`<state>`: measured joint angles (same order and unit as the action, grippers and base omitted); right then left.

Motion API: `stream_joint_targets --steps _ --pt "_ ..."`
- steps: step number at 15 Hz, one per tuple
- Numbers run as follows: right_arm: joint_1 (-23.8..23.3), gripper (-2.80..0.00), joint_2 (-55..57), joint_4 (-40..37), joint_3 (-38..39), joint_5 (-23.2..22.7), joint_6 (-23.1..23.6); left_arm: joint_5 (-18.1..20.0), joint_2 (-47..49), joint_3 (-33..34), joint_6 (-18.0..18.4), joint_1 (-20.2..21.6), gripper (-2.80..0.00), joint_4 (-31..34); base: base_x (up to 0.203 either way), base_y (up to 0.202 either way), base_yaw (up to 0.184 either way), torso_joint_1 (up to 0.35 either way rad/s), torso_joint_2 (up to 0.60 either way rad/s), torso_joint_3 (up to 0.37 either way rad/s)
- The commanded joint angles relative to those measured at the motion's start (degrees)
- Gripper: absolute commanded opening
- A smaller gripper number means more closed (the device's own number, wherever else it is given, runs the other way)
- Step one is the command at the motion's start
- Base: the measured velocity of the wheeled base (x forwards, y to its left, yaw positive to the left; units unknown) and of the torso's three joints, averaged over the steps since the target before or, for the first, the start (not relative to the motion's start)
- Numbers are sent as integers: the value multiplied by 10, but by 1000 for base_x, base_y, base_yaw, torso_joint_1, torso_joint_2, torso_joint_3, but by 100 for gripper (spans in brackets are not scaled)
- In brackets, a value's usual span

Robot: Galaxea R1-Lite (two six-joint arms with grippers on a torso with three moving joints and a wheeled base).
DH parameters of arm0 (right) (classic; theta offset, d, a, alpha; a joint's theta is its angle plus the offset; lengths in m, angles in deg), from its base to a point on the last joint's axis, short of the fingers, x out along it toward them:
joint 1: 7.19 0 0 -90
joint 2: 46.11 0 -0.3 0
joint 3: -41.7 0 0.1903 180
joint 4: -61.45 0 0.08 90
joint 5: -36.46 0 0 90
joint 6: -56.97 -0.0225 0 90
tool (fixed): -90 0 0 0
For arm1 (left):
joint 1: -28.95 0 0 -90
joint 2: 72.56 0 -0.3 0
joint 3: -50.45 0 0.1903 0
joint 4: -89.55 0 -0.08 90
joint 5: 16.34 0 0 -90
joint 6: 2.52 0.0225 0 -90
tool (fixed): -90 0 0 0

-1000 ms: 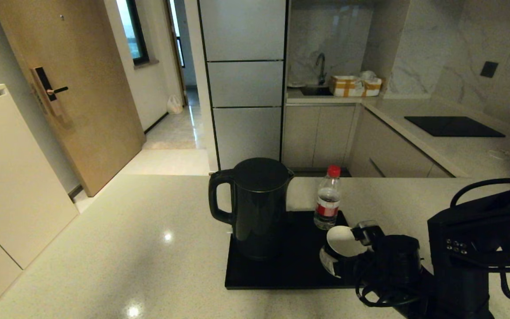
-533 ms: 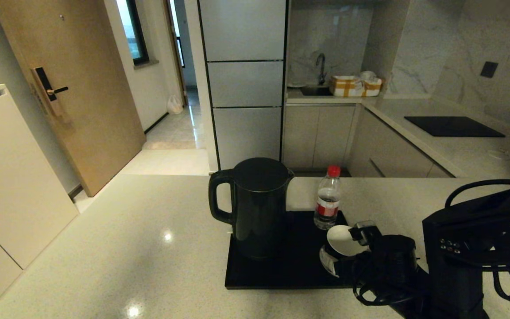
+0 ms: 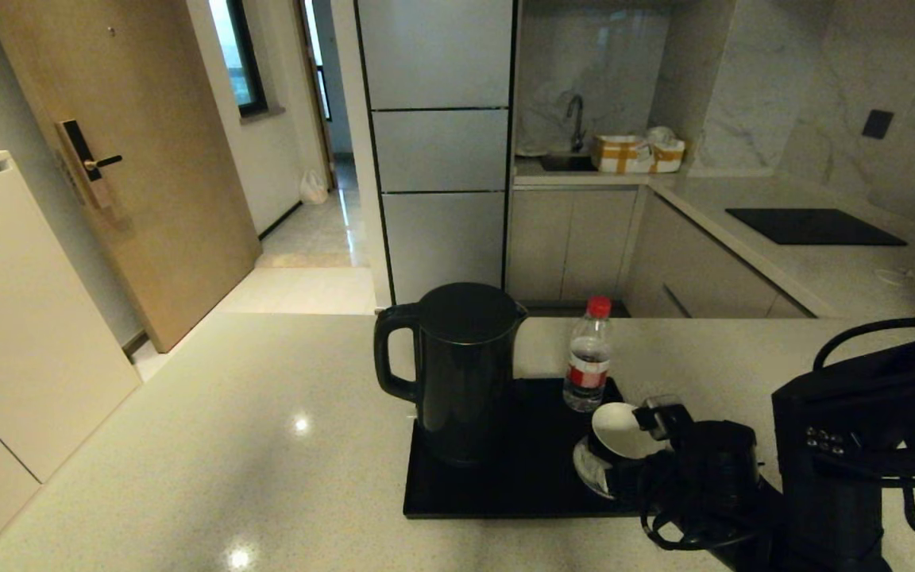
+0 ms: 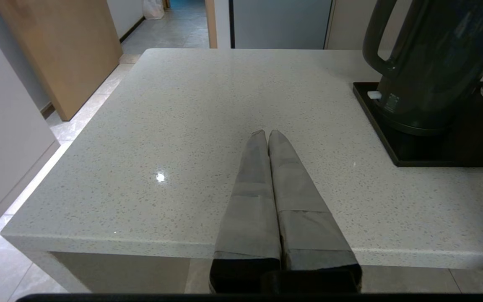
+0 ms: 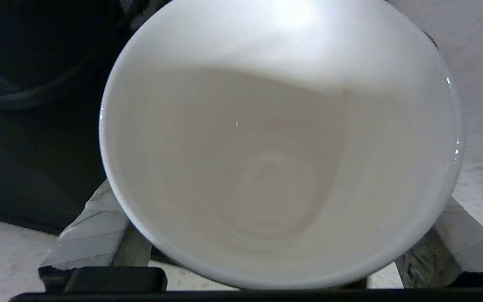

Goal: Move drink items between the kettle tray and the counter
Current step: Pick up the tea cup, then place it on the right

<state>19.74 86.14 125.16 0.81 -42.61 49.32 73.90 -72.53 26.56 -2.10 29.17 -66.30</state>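
Two padded fingers (image 5: 92, 235) of my right pincer (image 3: 638, 435) stand either side of the cup (image 5: 279, 147) and press its outer wall, so I read the pincer as clamped on it, jaws wide because the cup is wide. The cup sits tipped, white inside turned up toward me, over the small white saucer (image 3: 591, 469) at the 4 o'clock corner of the kettle tray (image 3: 505, 492). I judge it to be glazed ceramic: light, rigid, slick on the outside and quick to chip if it knocks the saucer or the tray rim. With no handle, the sound hold is across the body just below the lip, firm but not crushing, and levelled before it travels. From the cup, the red-capped bottle (image 3: 587, 365) stands at 11 o'clock, close by, and the tall kettle (image 3: 457, 373) at 9 o'clock, well clear. Beyond the tray lies the pale bench (image 3: 227, 445). My left pincer (image 4: 268, 138) rests idle above it, fingers pressed together.
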Motion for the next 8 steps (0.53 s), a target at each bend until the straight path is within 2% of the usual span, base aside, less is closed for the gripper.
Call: stream_joint_targets --steps 1,4,5,8 --pt "0 -280 -45 6 17 1 -1 0 0 0 0 0 -280 0 0 0 0 0 0 0" --pt "-9 -280 -53 -9 12 5 -1 0 0 0 -1 0 -280 0 0 0 0 0 0 0" --pt "-41 -280 -74 -31 6 9 -1 0 0 0 0 0 -280 0 0 0 0 0 0 0" --pt "-209 -280 -109 -78 -10 10 0 0 0 0 -1 0 -280 0 0 0 0 0 0 0"
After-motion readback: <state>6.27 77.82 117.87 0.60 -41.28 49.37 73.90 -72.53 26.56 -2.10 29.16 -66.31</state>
